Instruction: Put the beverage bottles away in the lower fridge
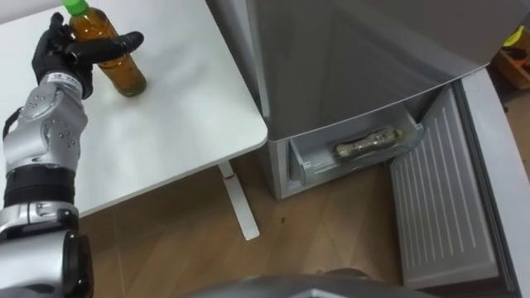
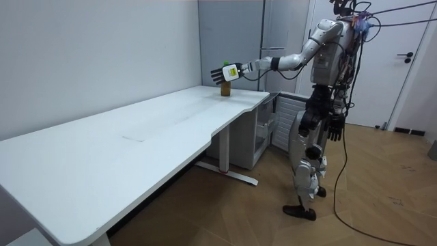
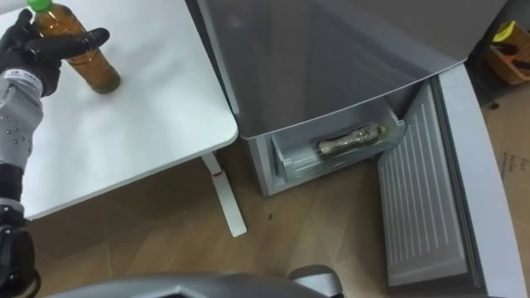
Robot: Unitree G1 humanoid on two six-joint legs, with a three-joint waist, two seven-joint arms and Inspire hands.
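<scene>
Left eye view: a brown drink bottle [image 1: 122, 68] with a green cap [image 1: 75, 6] stands straight up on the white bench [image 1: 166, 124], at the far left corner. The left hand [image 1: 56, 51] is right at the bottle, so it is the hand for this job. The bottle sits in the gap between the thumb and the other fingers. The thumb lies across the front of the bottle, and the other fingers are on its far side. In the room view those fingers look spread and mostly straight, so the hand seems open and not yet squeezing. I cannot tell how hard the thumb presses. The bottle rests on the bench and is not lifted. The right hand [image 2: 334, 128] hangs down by the robot's hip, well away from the bench. To the right of the bench is the grey fridge [image 1: 348, 58]. Its low drawer [image 1: 313, 162] is pulled out, and its door [image 1: 443, 207] is swung open. One drink [image 1: 368, 142] already lies on its side in the drawer. From the bottle, the drawer is to the right and much lower down, so I think the hand must close, lift, and carry the bottle that way.
</scene>
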